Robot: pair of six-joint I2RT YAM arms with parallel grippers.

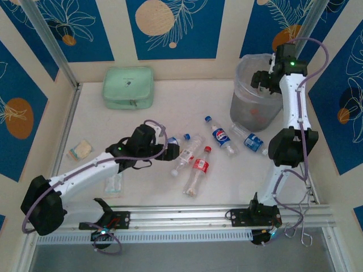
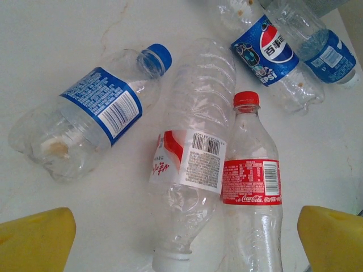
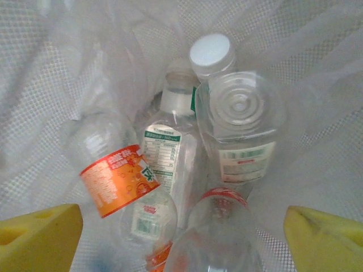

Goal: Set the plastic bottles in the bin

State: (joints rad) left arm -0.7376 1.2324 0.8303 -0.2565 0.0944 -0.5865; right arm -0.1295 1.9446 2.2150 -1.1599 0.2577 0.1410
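- While the left gripper [image 2: 182,242] hangs with its yellow pads [image 2: 34,241] wide apart and nothing clamped, two bottles lie side by side under that gap. They are the clear crushed bottle with a white-and-red label [image 2: 190,158] and the clear red-capped bottle with a red label [image 2: 251,181], and they seem to touch. Closing there could pinch both or squeeze one out sideways.
- Because these thin, dented bottles are round and smooth, an off-centre grip would probably slip. A nudged bottle could roll towards the near edge of the worktop [image 1: 170,113].
- Left of that pair and apart from it lies the clear blue-capped bottle with a blue label [image 2: 91,119]. Towards the far right lie the blue cola-labelled bottle [image 2: 264,48] and another clear blue-labelled bottle [image 2: 323,51].
- Over the large round translucent grey-white bin [image 1: 244,107] at the worktop's far right corner, the right gripper [image 3: 182,238] holds its pads [image 3: 39,235] spread and grips nothing. Several bottles, among them an orange-labelled bottle [image 3: 116,178], lie in the bin below it.
- Since the clear bag lining [image 3: 317,85] sits loose around those pads, one could snag it on leaving and drag or tip the bin.
- If the left arm carries to that corner while the right arm is there, they may collide.
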